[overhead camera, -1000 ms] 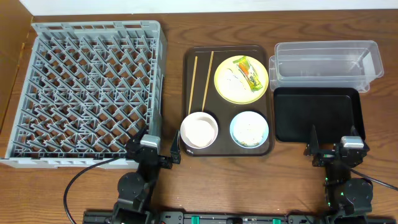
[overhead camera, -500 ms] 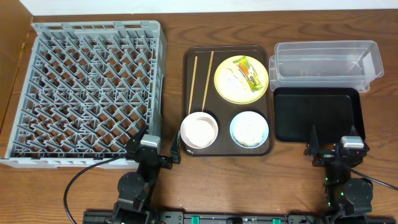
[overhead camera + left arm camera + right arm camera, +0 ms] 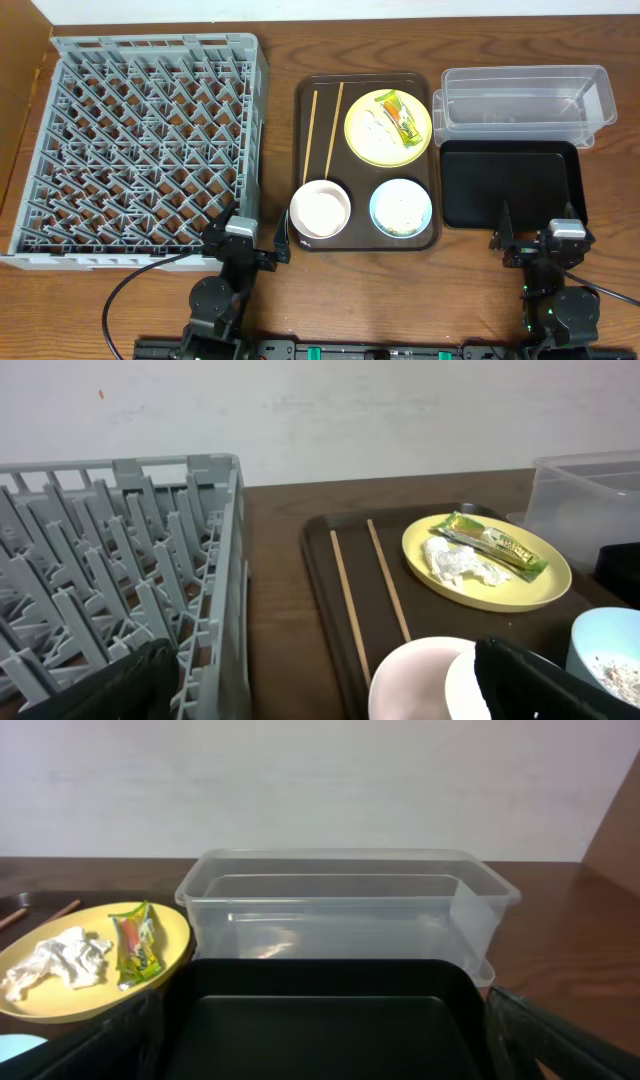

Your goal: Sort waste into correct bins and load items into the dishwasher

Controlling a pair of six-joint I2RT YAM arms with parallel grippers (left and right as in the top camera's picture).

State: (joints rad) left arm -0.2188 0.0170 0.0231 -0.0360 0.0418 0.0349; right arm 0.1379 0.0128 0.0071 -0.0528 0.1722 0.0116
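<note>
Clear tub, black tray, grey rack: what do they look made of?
Clear tub: likely plastic, glossy; see-through walls with glints. Black tray: probably plastic, smooth semi-matte; soft reflections, rounded moulded rim. Grey rack: looks like moulded plastic, matte; uniform grey lattice and pegs.

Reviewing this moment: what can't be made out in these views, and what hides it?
1. white bowl: left wrist view, cut off by the bottom edge; whether a cup sits inside it is unclear.
2. light blue bowl: right wrist view, only a sliver at the bottom-left corner.
3. wrapper: overhead, print too small to read.
4. black tray: right wrist view, near end cut by the bottom edge.
</note>
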